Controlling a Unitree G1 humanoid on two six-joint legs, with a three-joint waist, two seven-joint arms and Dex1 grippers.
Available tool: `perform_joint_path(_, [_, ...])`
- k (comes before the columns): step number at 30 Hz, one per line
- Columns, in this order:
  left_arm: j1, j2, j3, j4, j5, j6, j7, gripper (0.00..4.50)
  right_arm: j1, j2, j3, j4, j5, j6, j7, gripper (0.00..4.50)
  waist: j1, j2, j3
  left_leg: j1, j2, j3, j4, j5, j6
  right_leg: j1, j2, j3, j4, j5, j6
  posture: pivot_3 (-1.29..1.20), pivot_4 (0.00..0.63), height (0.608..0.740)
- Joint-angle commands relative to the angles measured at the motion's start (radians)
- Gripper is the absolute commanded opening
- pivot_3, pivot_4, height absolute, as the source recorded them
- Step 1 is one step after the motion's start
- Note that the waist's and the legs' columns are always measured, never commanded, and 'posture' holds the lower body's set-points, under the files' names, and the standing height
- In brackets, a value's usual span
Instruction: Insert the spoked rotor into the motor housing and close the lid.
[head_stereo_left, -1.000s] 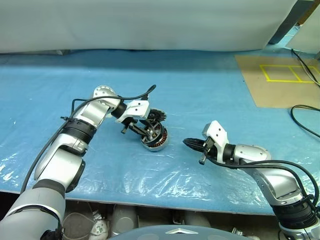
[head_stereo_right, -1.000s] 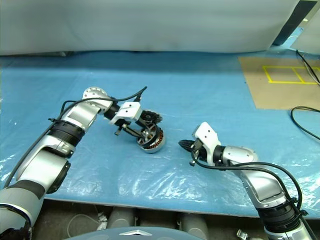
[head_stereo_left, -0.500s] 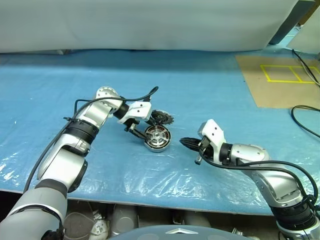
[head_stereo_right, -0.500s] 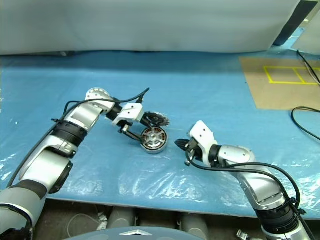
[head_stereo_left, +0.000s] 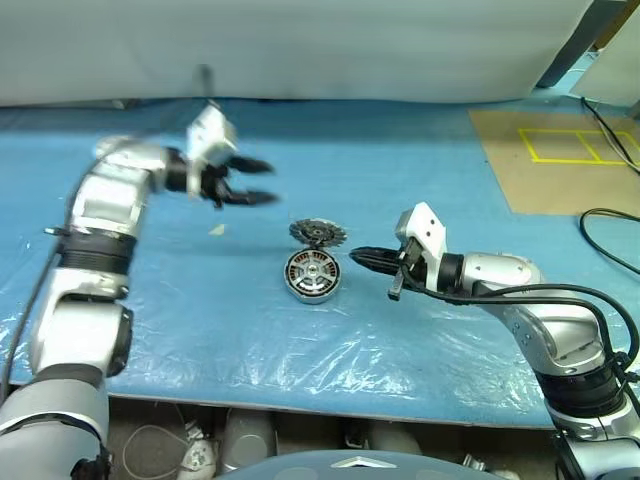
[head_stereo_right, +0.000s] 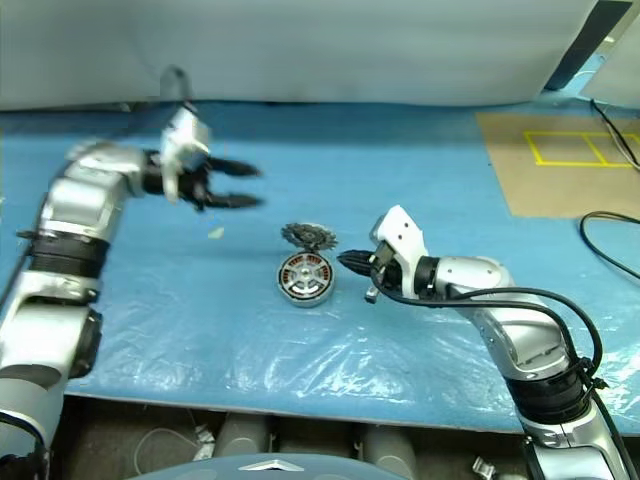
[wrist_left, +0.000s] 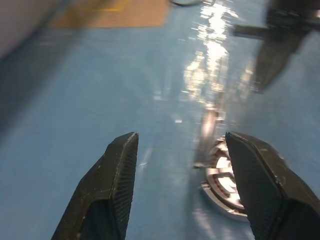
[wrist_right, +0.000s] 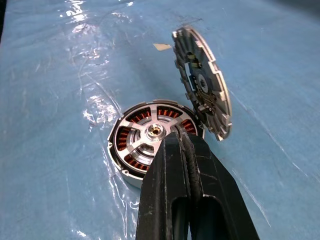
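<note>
Since a second ago our left hand (head_stereo_left: 240, 180) let go and swung up and away from the motor housing (head_stereo_left: 313, 274), fingers spread, empty. So the spoked rotor (head_stereo_left: 317, 233) sits in the housing, and the lid leans on edge against the housing's far rim, not closed. Our right hand (head_stereo_left: 368, 258), pressed together, points just beside it, probably to nudge.

Bright, even light — glare on plastic sheet (head_stereo_left: 330, 345); left claw (head_stereo_left: 262, 182) motion-blurred, its wrist view smeared.
</note>
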Motion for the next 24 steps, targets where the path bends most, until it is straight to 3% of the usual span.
perform_joint_path(1, [-0.009, 0.124, 0.156, 0.023, -0.085, 0.103, 0.029, 2.91, 0.002, -0.011, 0.028, 0.031, -0.004, -0.06, 0.058, 0.0, -0.006, 0.0, 0.0, 0.0, 0.0, 0.0, -0.001, 0.0, 0.0, -0.001, 0.0, 0.001, 0.0, 0.0, 0.0, 0.0, 0.15, 0.74])
perform_joint_path(5, [0.225, 0.23, 0.257, -0.157, -0.194, 0.232, -0.03, 2.91, -0.006, -0.007, 0.062, 0.072, -0.027, -0.107, 0.092, 0.0, -0.01, 0.002, -0.001, 0.0, -0.001, 0.0, -0.006, 0.0, 0.0, -0.001, -0.001, 0.0, -0.004, 0.0, 0.0, 0.0, 0.15, 0.74])
perform_joint_path(8, [0.43, 0.254, 0.331, -0.314, -0.249, 0.288, -0.006, 2.91, -0.027, 0.003, 0.079, 0.098, -0.04, -0.124, 0.104, 0.0, -0.014, 0.001, 0.0, -0.004, 0.0, 0.0, -0.007, 0.0, -0.001, -0.003, -0.001, -0.003, -0.005, 0.0, 0.0, 0.0, 0.15, 0.74])
perform_joint_path(14, [0.796, 0.171, 0.45, -0.614, -0.326, 0.303, 0.117, 2.91, -0.064, 0.02, 0.1, 0.135, -0.049, -0.141, 0.128, 0.0, -0.012, -0.001, 0.0, -0.003, 0.006, 0.0, -0.005, 0.0, 0.0, -0.002, -0.001, -0.005, -0.002, -0.001, -0.001, 0.0, 0.15, 0.74])
perform_joint_path(19, [0.949, 0.062, 0.348, -0.812, -0.326, 0.29, 0.228, 2.91, -0.101, 0.033, 0.11, 0.17, -0.052, -0.153, 0.157, 0.0, -0.014, -0.001, 0.0, -0.001, 0.006, 0.002, -0.001, 0.001, 0.001, 0.0, -0.003, -0.003, -0.002, -0.003, -0.006, 0.0, 0.15, 0.74])
perform_joint_path(24, [0.911, -0.088, 0.186, -0.827, -0.267, 0.215, 0.345, 2.91, -0.136, 0.058, 0.137, 0.233, -0.057, -0.144, 0.187, 0.0, -0.014, -0.001, 0.0, 0.0, 0.006, 0.002, 0.0, 0.002, 0.004, 0.001, -0.003, -0.003, 0.0, -0.003, -0.006, 0.0, 0.15, 0.74])
